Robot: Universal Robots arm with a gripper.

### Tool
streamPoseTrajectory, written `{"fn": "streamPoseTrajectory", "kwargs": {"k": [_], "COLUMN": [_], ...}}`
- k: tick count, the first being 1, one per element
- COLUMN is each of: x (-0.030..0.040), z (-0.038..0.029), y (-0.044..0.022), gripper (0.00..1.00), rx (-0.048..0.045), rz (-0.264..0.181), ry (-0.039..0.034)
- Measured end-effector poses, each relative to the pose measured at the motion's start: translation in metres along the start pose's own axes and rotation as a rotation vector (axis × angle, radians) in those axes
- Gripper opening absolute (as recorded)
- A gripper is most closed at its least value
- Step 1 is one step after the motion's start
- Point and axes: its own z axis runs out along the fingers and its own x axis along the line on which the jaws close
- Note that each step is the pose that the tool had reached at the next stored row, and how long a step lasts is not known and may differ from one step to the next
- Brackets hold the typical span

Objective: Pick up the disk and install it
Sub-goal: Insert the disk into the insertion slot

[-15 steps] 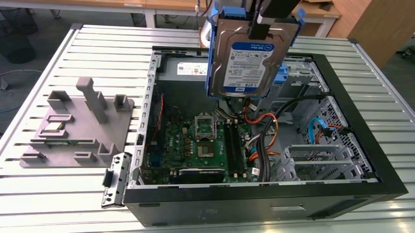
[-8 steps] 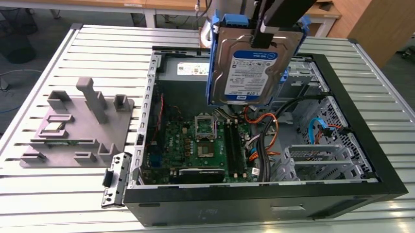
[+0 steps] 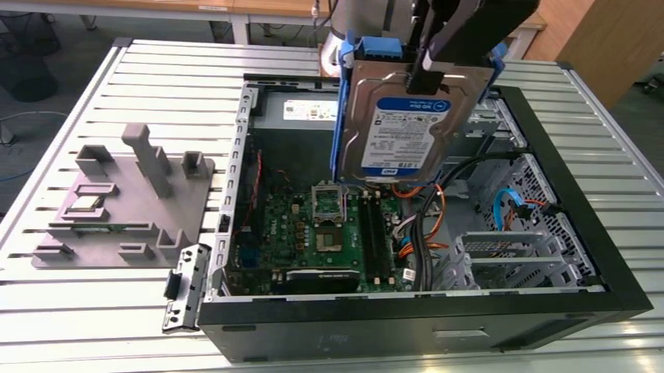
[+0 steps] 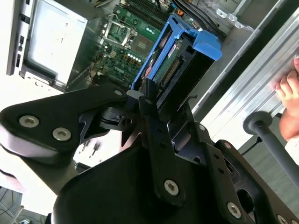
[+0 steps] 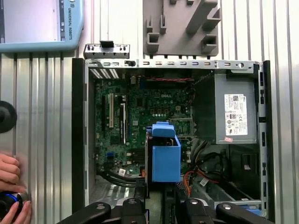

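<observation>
The disk (image 3: pixel 407 136) was held on edge above the open computer case (image 3: pixel 415 336), its upper end clamped by the gripper (image 3: pixel 428 76). It was judged rigid, fairly heavy and shock-sensitive, best gripped across its flat metal faces, clear of the blue rails (image 3: pixel 337 136).

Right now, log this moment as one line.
held: disk | jaws: shut on disk | position: in the air above open computer case, over motherboard | installed: not yet

disk (image 3: pixel 407 132) in tool (image 3: pixel 428 78), above open case (image 3: pixel 415 330) | jig (image 3: pixel 124 206) on table (image 3: pixel 93 311), exterior view's left of case
</observation>
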Motion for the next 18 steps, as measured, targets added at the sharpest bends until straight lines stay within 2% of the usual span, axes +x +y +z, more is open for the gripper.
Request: {"fn": "streamPoseTrajectory", "kwargs": {"k": [5,18], "x": [0.0069,0.0105], "z": [-0.0003,-0.0006], "y": [-0.0001,-0.0003], "gripper": [0.35,0.35], "rx": [0.0000,0.0000], "rz": [0.000,0.000], "ry": [-0.0001,0.0000]}}
